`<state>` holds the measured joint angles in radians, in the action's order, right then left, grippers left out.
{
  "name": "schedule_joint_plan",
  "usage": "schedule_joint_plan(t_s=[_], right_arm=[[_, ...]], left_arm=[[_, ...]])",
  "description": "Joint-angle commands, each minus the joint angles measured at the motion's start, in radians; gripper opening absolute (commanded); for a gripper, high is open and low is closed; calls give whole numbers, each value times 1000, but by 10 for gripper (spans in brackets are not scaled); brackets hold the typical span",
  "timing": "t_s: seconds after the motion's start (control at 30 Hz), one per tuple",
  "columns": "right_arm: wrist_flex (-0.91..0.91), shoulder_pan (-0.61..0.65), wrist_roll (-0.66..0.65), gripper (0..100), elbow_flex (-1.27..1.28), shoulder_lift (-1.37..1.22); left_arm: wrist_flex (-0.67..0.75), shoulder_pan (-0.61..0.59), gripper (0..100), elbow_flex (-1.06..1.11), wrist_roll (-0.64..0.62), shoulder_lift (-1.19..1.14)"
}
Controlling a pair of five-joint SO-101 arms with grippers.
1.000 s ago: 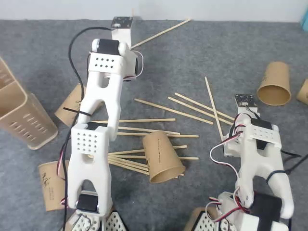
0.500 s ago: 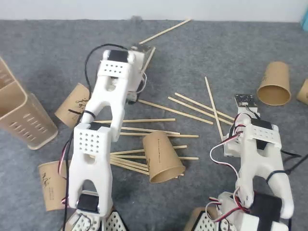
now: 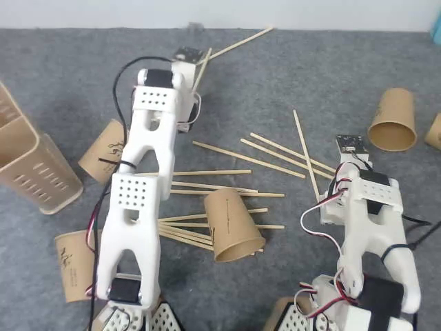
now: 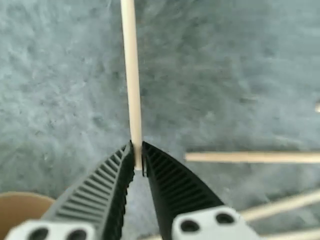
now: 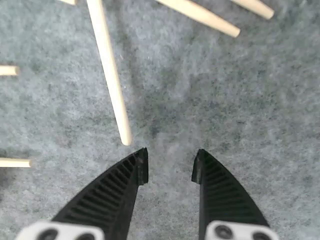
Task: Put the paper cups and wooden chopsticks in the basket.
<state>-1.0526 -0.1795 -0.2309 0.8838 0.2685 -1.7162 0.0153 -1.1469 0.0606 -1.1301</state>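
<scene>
**Left fingers pinch one chopstick, right fingers apart and empty**

The left fingers (image 4: 117, 175) are pressed narrow onto one end of a wooden chopstick (image 4: 131, 75). Its length runs out ahead of them over the grey desk (image 4: 240, 60). In the high view this arm stretches to the far side, with the held stick just beside a far chopstick (image 3: 241, 43) lying on the felt.

The right fingers (image 5: 131, 175) stand moderately apart, holding nothing, over felt on the right. The tip of a loose chopstick (image 5: 111, 80) lies just beside one of them, not touching.

We count five paper cups, all on the desk outside the basket (image 3: 31, 165), which stands at the left edge:
- a left cup (image 3: 103, 153) partly behind the arm
- a near-left cup (image 3: 69, 265)
- a centre cup (image 3: 231, 224) on its side over a bundle of sticks
- a right cup (image 3: 394, 121)
- an edge cup (image 3: 434, 132) cut off at the right

We count at least twelve chopsticks. Those under the centre cup overlap too much for an exact tally.
</scene>
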Motion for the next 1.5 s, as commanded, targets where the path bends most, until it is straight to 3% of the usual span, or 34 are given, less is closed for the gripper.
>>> schedule_joint_plan(t_s=[0.0,0.23,0.5,0.87,1.0,1.17,1.47], right_arm=[[8,1,-15,165,-3,50],[7,1,-15,165,-3,50],[7,1,-15,165,-3,50],[10,1,-15,165,-3,50],[10,1,-17,165,-3,50],[12,1,-17,165,-3,50],[7,1,-15,165,-3,50]], left_arm=[[-44,-35,14,-143,5,-40],[-38,-120,14,-91,29,6],[-41,-41,13,137,368,18],[-40,-34,13,170,631,164],[-37,-34,13,165,618,241],[57,-43,13,165,462,273],[285,-118,13,165,534,123]])
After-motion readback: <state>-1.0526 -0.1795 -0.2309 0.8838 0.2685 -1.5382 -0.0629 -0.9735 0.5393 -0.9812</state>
